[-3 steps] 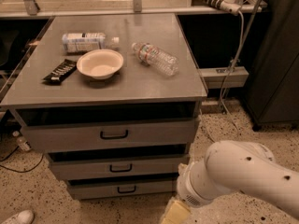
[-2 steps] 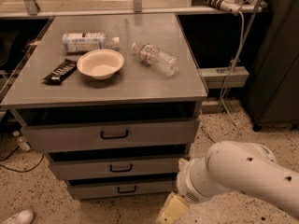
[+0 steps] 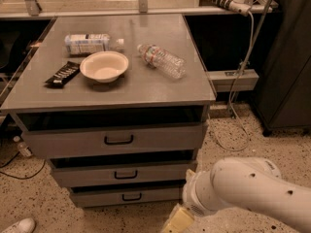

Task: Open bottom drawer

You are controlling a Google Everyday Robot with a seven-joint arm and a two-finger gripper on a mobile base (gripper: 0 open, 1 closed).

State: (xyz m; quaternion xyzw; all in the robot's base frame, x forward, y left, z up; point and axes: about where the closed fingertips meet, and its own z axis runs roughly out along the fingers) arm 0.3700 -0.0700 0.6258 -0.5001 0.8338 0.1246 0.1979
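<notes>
The bottom drawer (image 3: 124, 196) is the lowest grey front of the cabinet, low in the camera view, with a small black loop handle (image 3: 131, 197) at its centre. It looks pulled out slightly less than the two drawers above it. The white arm (image 3: 248, 191) comes in from the lower right. My gripper (image 3: 176, 222) shows only as a cream part at the bottom edge, right of and below the drawer, apart from the handle.
The middle drawer (image 3: 124, 173) and top drawer (image 3: 114, 140) sit above. On the cabinet top (image 3: 160, 89) lie a white bowl (image 3: 104, 66), two plastic bottles (image 3: 163, 60), and a dark wrapped bar (image 3: 62, 74). A white shoe (image 3: 17, 225) is at lower left. Cables (image 3: 240, 67) hang at right.
The arm and gripper have shifted slightly left, toward the cabinet's lower right corner. The drawers have not moved.
</notes>
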